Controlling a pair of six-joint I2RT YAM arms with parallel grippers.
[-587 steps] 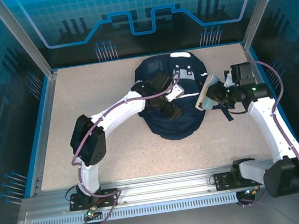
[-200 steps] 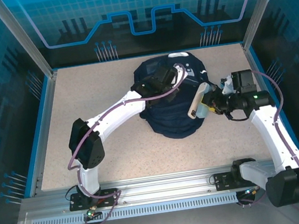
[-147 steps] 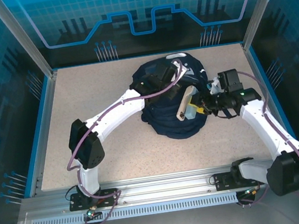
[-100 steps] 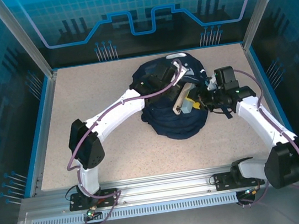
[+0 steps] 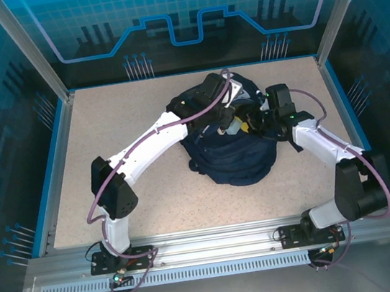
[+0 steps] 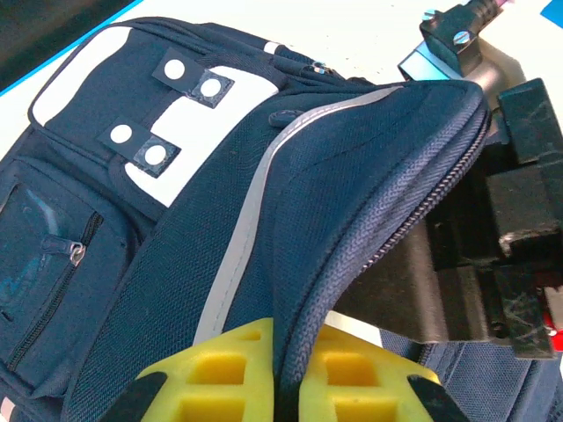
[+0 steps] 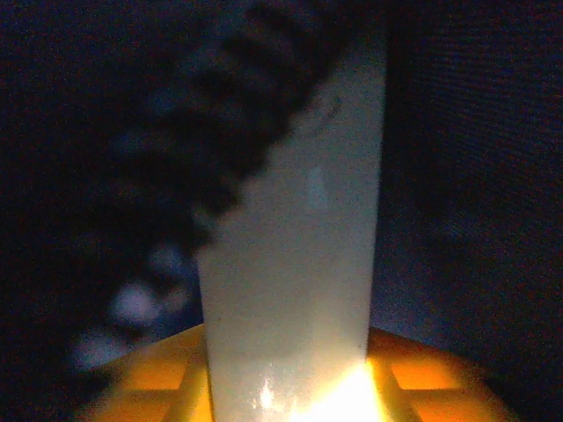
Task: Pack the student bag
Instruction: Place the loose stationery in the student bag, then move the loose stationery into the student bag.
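Bright, even overhead light leaves soft shadows on the worktop (image 5: 110,165). The right wrist view is dim, seemingly out of focus, with glare low down.

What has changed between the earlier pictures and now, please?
The right gripper carried the pale flat item leftward from beside the student bag into its opening; the item now stands in the dark interior. The left gripper shifted slightly farther back with the flap. Unchanged: it stays shut on the zipper edge; the bag keeps its place.
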